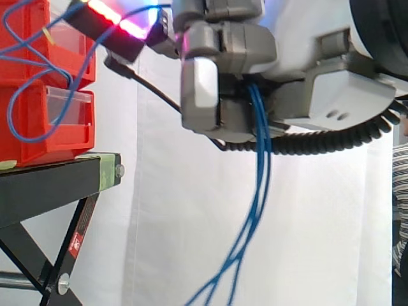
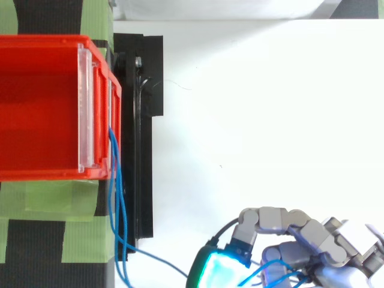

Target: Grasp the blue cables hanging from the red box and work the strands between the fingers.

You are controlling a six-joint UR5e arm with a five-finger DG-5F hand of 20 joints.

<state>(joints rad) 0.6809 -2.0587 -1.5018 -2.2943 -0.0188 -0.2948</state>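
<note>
Red bins (image 1: 39, 150) atop black stand (image 1: 44, 189)

No text, number or sign can be read anywhere. A small red sticker (image 1: 75, 243) on the slanted leg of the black stand (image 1: 44, 188) carries white print, but it is too small to make out. The clear label holder (image 1: 70, 105) on the front of the lower red bin (image 1: 57, 143) looks like a bare see-through plate, and whether any writing stands on it cannot be told.
</note>
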